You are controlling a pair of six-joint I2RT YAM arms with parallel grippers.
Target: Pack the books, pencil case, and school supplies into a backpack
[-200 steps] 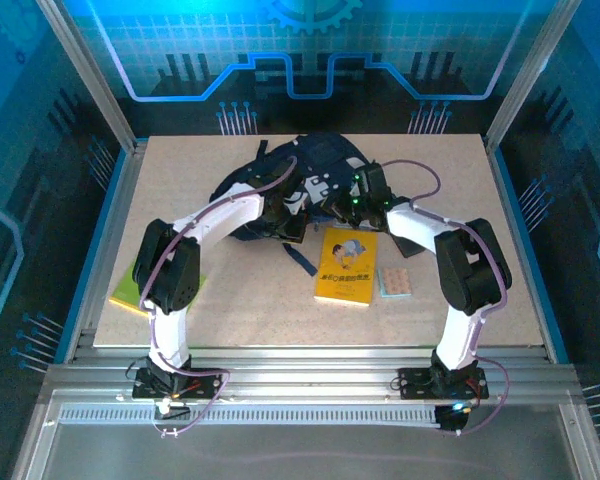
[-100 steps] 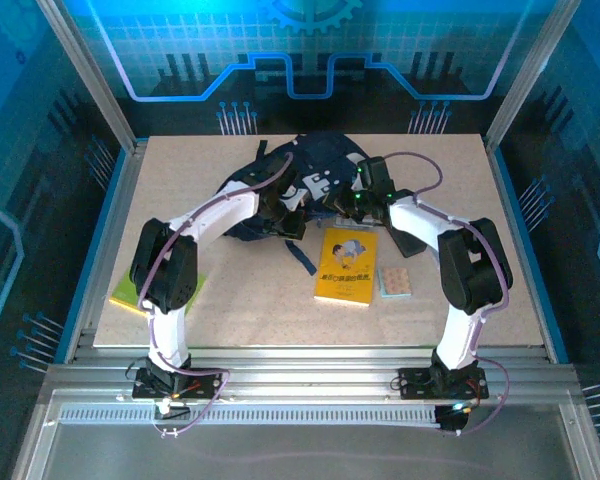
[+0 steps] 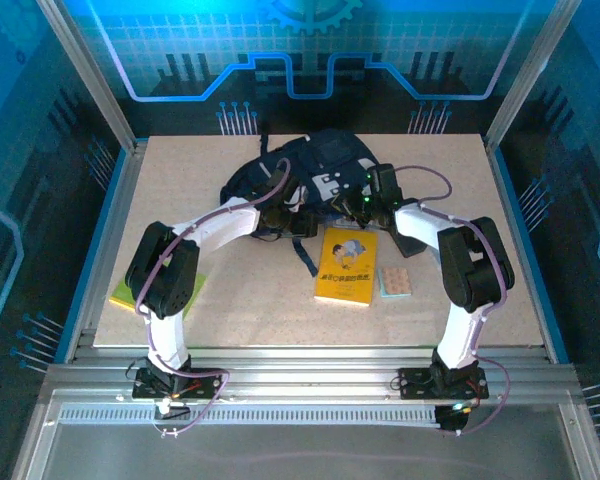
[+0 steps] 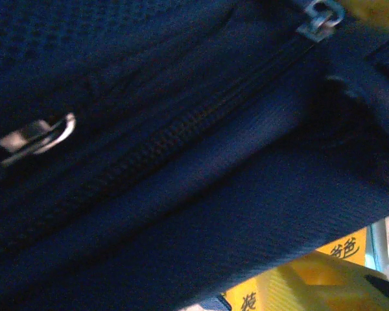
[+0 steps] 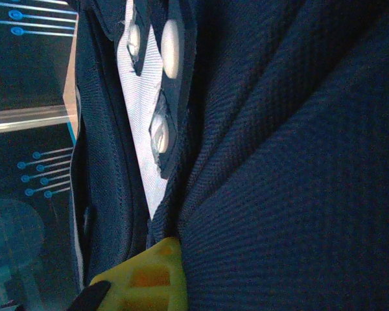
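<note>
The left gripper (image 3: 292,224) now sits drawn back at the navy backpack's (image 3: 320,160) near edge, its spread impossible to tell, right gripper (image 3: 365,203) pinched shut on the fabric, yellow book (image 3: 346,265) just nearer, dotted pad (image 3: 394,282) beside it, backpack beyond both grippers.

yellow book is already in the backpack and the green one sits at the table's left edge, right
The yellow book is not in the backpack; it lies on the table just in front, as the top view shows. The green book is at the left edge.
</note>
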